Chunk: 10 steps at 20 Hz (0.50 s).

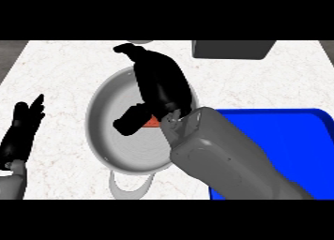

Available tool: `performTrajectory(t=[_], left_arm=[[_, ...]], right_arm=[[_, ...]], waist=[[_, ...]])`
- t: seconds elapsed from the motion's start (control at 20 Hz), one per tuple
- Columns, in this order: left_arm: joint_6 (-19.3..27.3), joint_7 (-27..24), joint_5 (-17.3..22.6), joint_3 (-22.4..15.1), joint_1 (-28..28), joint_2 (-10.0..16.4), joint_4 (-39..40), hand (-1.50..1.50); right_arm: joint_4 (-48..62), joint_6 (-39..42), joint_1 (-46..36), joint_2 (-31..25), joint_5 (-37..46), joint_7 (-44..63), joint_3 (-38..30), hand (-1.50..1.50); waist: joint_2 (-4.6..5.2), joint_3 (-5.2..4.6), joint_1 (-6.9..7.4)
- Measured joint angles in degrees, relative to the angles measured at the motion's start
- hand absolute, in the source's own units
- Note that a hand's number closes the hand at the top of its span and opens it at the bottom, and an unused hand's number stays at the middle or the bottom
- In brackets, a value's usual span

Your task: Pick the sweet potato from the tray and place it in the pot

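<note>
The silver pot point(121, 154) stands in the middle of the counter. Over it hovers my right hand point(159, 84), fingers stretched toward the far side and thumb point(132, 121) spread out to the left. Only a small orange piece of the sweet potato point(153, 123) shows, inside the pot's outline beside the thumb's base; the hand and wrist hide the rest. I cannot tell whether it touches the palm. The blue tray point(294, 136) lies to the right, partly under my right forearm. My left hand point(17, 136) rests open at the left edge, fingers up.
A dark grey box-like object point(233, 48) sits at the back right of the white marble counter. The pot's handle point(132, 185) points toward me. The rim of a round object point(139, 41) shows at the far edge.
</note>
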Motion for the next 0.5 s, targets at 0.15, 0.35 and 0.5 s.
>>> performTrajectory(t=[0.15,0.35,0.5], left_arm=[[0.52,-0.32,-0.55,-0.58,-0.27,-0.92,0.69,0.00],[0.67,-0.48,-0.75,-0.06,-0.63,-0.81,1.57,0.00],[0.91,-0.25,-0.99,0.16,-0.24,-0.82,1.15,0.00]], right_arm=[[0.73,-8.42,0.78,0.02,-2.24,-3.25,-0.92,-1.50],[0.97,-15.85,1.94,0.04,-3.56,-7.26,-4.21,-1.50],[-0.55,-18.74,4.48,-0.84,-3.80,-9.86,-7.82,-1.50]], waist=[[0.10,0.01,0.06],[0.02,0.02,-0.49],[-0.11,0.02,-0.99]])
